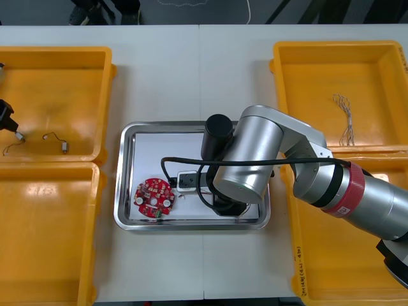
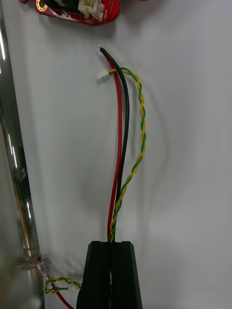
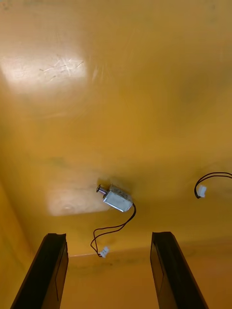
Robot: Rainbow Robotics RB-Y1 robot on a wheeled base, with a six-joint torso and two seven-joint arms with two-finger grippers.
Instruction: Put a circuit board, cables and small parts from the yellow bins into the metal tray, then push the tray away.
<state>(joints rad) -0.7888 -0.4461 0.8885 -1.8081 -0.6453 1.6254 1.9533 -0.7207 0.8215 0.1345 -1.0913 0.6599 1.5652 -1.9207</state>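
Observation:
My right gripper [image 2: 112, 244] is shut on a bundle of cables [image 2: 126, 145]: one red, one black, and a twisted yellow and green pair. The bundle lies stretched out on the white floor of the metal tray [image 1: 127, 191], its far end near the round red circuit board [image 1: 153, 196] [image 2: 77, 10]. In the front view my right arm [image 1: 255, 159] covers that gripper. My left gripper [image 3: 108, 235] is open inside the far left yellow bin [image 1: 57, 54]. It hovers over a small metal part [image 3: 117, 198] with a thin black wire, which lies ahead between the fingers.
A second small metal part [image 1: 64, 146] lies in the same bin. Thin cables [image 1: 344, 118] rest in the far right yellow bin [image 1: 338, 51]. The tray's shiny rim [image 2: 14, 145] runs beside the held cables. Near yellow bins stand at both sides.

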